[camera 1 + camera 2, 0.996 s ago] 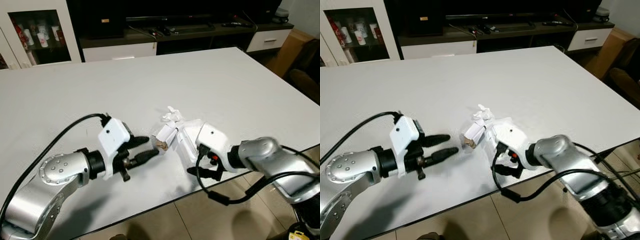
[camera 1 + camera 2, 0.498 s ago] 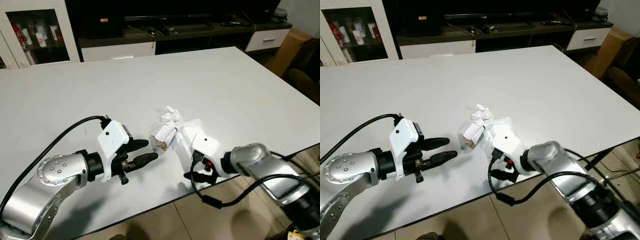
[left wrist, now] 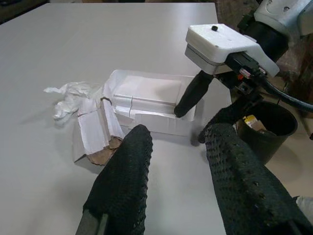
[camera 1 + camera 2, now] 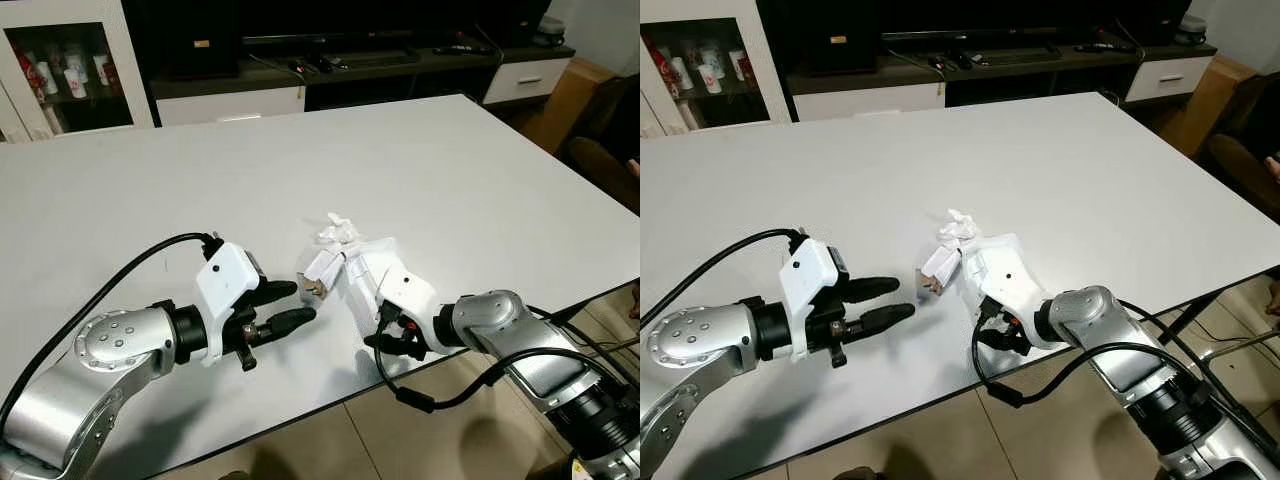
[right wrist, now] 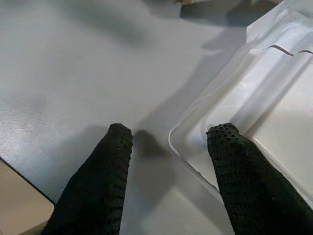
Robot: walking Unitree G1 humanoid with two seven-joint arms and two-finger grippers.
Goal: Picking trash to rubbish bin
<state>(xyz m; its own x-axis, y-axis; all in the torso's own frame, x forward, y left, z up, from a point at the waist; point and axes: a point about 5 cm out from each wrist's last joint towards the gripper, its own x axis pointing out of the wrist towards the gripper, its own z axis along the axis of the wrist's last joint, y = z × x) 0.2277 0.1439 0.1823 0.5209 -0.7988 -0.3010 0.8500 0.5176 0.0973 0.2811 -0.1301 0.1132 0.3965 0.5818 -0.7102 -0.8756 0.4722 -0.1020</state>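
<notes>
A pile of trash lies near the white table's front edge: a clear-white plastic tray (image 4: 362,268), a torn small cardboard box (image 4: 317,272) and a crumpled tissue (image 4: 337,231). My right gripper (image 5: 171,133) is open and straddles the tray's near rim, with one finger (image 3: 190,94) inside the tray and the other outside it. To the left of the box, my left gripper (image 4: 301,301) is open with nothing between its fingers; it points at the box and stands a short way from it. A black rubbish bin (image 3: 274,128) with some trash inside stands on the floor beyond the table's edge.
The table (image 4: 300,150) stretches wide behind the trash. Its front edge runs just under both arms, above a tiled floor (image 4: 330,440). A dark TV cabinet (image 4: 330,60) and a glass-door cupboard (image 4: 70,60) stand at the back. Brown furniture (image 4: 600,130) is at the right.
My right gripper has come down to the tray's rim. The left gripper has stayed open beside the box and barely moved.
</notes>
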